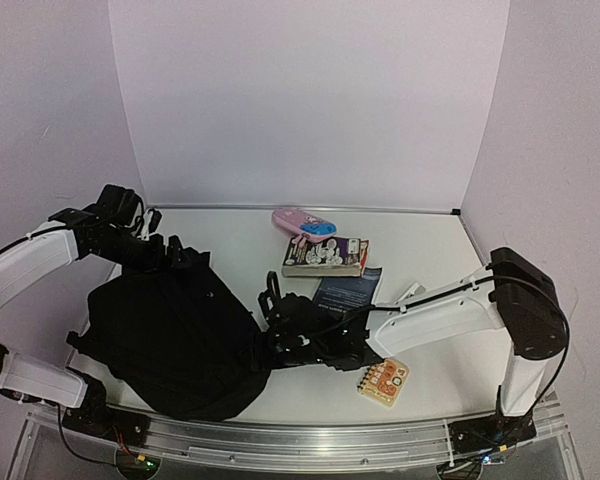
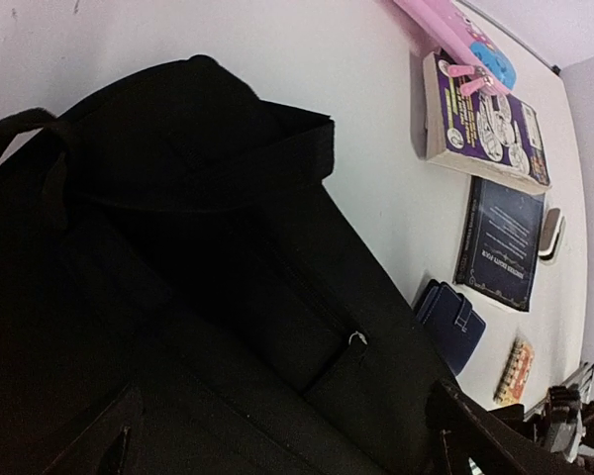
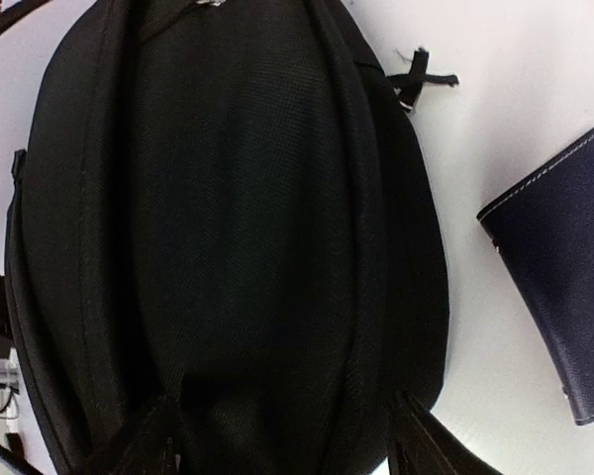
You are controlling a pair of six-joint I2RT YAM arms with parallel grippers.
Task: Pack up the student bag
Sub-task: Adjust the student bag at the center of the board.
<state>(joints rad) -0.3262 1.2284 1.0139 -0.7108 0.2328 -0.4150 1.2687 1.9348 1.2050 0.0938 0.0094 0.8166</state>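
The student bag (image 1: 170, 340) is a big black backpack lying flat on the left half of the table. It fills much of the left wrist view (image 2: 208, 297) and most of the right wrist view (image 3: 238, 218). My left gripper (image 1: 180, 256) hovers at the bag's far top end, open, its fingertips (image 2: 453, 435) spread wide over the fabric with nothing between them. My right gripper (image 1: 276, 318) is at the bag's right edge, also open. Its fingers (image 3: 428, 447) straddle the rounded end of the bag without pinching it.
A dark-blue wallet (image 3: 564, 267) lies just right of the bag. Further right are a dark booklet (image 1: 348, 292), a paperback book (image 1: 325, 257), a pink pencil case (image 1: 302, 222), a small white eraser (image 2: 550, 232) and an orange spiral notepad (image 1: 383, 382).
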